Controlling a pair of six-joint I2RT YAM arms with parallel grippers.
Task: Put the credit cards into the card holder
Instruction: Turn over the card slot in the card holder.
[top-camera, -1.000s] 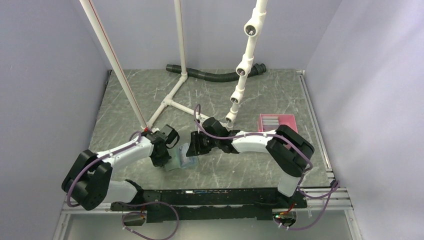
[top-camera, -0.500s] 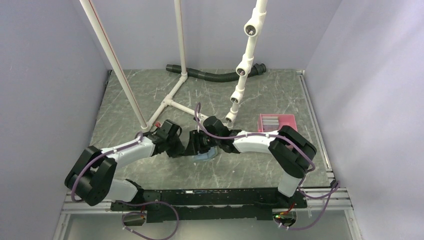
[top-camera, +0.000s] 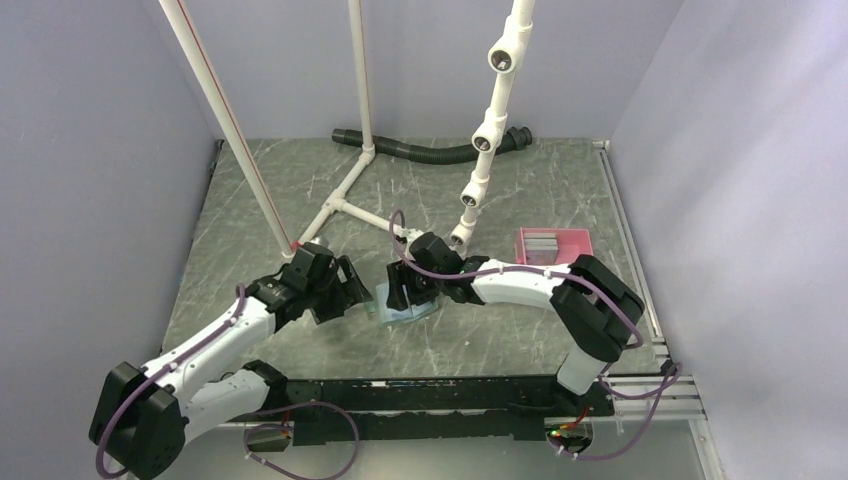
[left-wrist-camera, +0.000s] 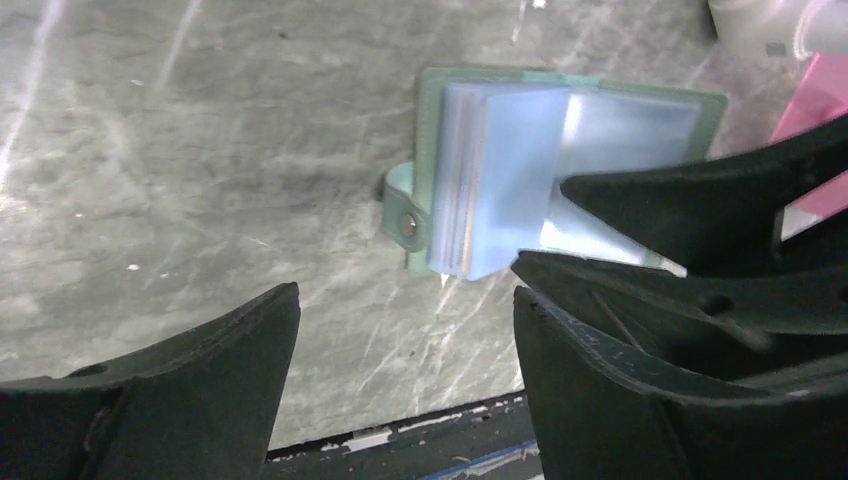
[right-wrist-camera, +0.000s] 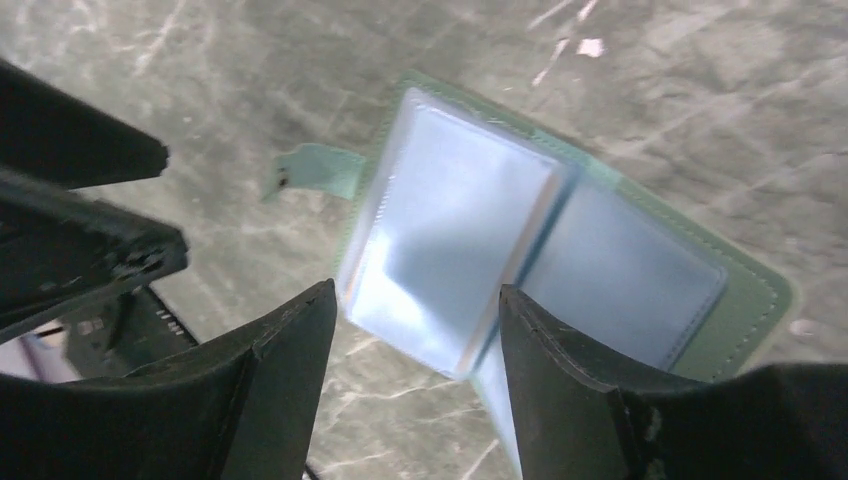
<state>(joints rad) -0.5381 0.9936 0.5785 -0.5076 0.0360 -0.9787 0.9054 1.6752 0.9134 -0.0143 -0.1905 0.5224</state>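
Observation:
The card holder (top-camera: 414, 312) lies open on the table between my two grippers, sage-green outside with pale blue sleeves. In the left wrist view the card holder (left-wrist-camera: 560, 165) shows its snap tab (left-wrist-camera: 405, 218) pointing left. My left gripper (left-wrist-camera: 405, 300) is open just short of it, with nothing between the fingers. My right gripper (right-wrist-camera: 417, 300) is open above the holder's raised blue sleeves (right-wrist-camera: 450, 235), touching none that I can see. Grey credit cards (top-camera: 540, 241) lie in the pink tray (top-camera: 578, 244) at the right. From above, the left gripper (top-camera: 358, 290) faces the right gripper (top-camera: 398, 297).
White PVC pipes (top-camera: 345, 195) stand behind the grippers, and a jointed white pipe (top-camera: 478, 160) hangs above the right arm. A black corrugated hose (top-camera: 420, 150) lies along the back wall. A black rail (top-camera: 420, 395) runs along the near table edge.
My left gripper has opened, let go of the card holder and risen. The holder now lies flat on the table. My right gripper's jaws have widened above it.

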